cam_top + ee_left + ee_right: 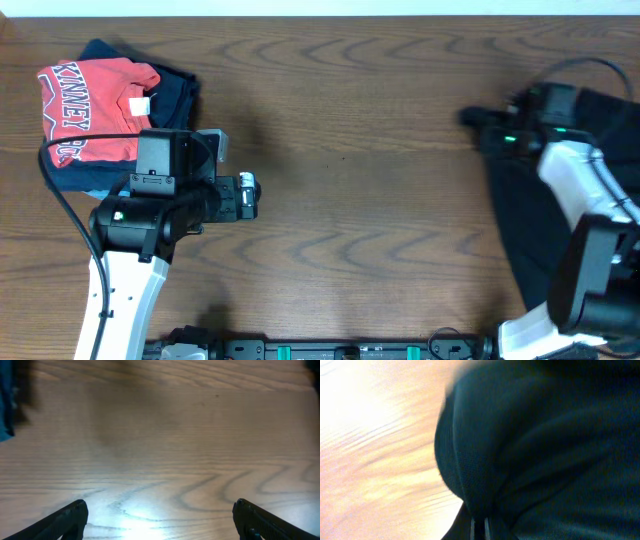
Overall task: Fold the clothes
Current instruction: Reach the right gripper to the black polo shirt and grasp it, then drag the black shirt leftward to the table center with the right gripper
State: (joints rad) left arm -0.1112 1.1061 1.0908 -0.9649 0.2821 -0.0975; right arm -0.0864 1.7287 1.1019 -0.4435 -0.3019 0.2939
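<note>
item 1. wooden table: brown grain, bare across its middle, which reads as the working ground for the fold.

item 2. black garment: the task's thing. it lies as a dark, unspread mass along the right edge of the table, partly under the right arm. no fold is made yet, judging by how it lies.

item 3. left arm: white and black, reaching in from the near left, parked short of the centre, likely to leave room for the cloth.

item 4. finished pile, far left: a red t-shirt with white lettering, folded on top of a navy garment. it sits well apart from the black one and is not part of this job.

item 5. right gripper: at the far left corner of the black garment, pointing left. in the wrist view, fabric fills most of the frame and its creases run down to the fingertips at the bottom edge (little of the fingers shows). the jaws look closed tight on a pinch of cloth, presumably to drag it toward the centre.

item 6. left gripper: jaws spread wide over bare wood, holding nothing.
</note>
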